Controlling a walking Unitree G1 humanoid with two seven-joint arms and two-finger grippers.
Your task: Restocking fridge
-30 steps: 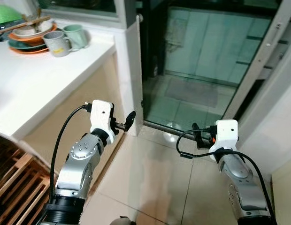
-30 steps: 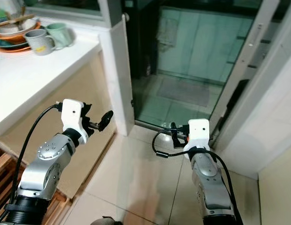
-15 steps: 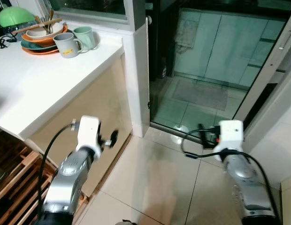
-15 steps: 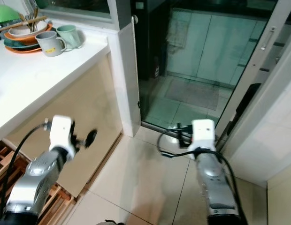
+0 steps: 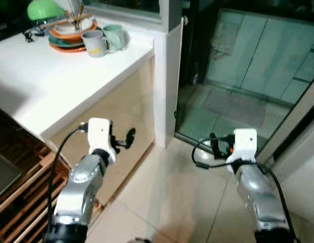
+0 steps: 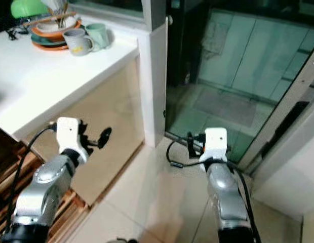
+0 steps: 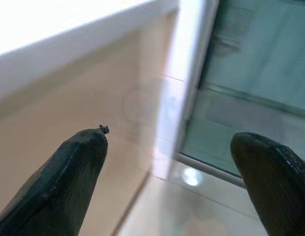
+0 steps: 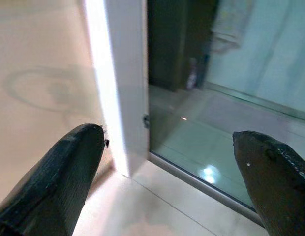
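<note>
Left eye view: mugs [image 5: 104, 40] beside bowls [image 5: 71, 31] (stacked)

A white worktop [image 5: 55, 86] runs along the left, above a beige cabinet front [image 5: 116, 126]. At its far end sits a stack of plates and bowls [image 5: 68, 35] – orange and dark green – with a grey mug [image 5: 94, 43] and a pale green mug [image 5: 115, 36] just beside it. Pale glossy tiles cover the floor [image 5: 172, 202].
</note>
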